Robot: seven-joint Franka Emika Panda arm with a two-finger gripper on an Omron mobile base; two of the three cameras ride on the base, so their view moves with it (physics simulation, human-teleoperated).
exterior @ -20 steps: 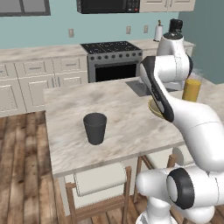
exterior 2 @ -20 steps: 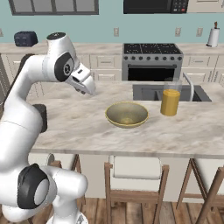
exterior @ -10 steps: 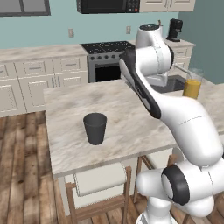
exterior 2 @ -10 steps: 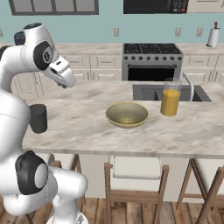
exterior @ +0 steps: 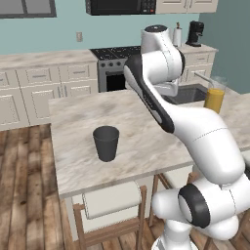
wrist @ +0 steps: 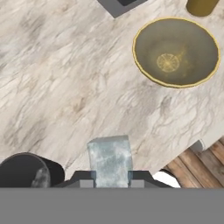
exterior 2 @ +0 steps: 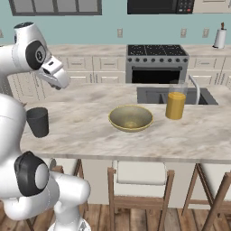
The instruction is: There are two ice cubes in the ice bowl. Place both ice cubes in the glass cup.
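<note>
Left base view shows the marble island surface (exterior: pixel 88 122) stretching across the middle of the kitchen, with the white arm (exterior: pixel 161 73) bent high above it. On that surface, the ice bowl (exterior 2: pixel 131 118) sits toward the middle in the right base view, about midway back and just beside the sink cut-out; its yellow-olive hollow looks bare in both that view and the hand view, where only its round base mark shows. A taller clear glass of orange liquid (exterior 2: pixel 175 100) stands just beside the bowl, on the side toward the sink (exterior 2: pixel 155 94). The glass cup (exterior: pixel 106 143), dark and tapering, stands upright well apart from the bowl, near the surface's front edge at its far end from the sink. Hand view has the tool (wrist: pixel 110 180) held above the surface between cup and bowl, closer to the cup (wrist: pixel 26 170), whose rim sits at the lower left corner. Its two dark fingers are closed against the sides of one pale, translucent ice cube (wrist: pixel 110 159), which fills the gap between them. A small pale glint lies inside the cup's wall, but whether that is the other cube cannot be told.
</note>
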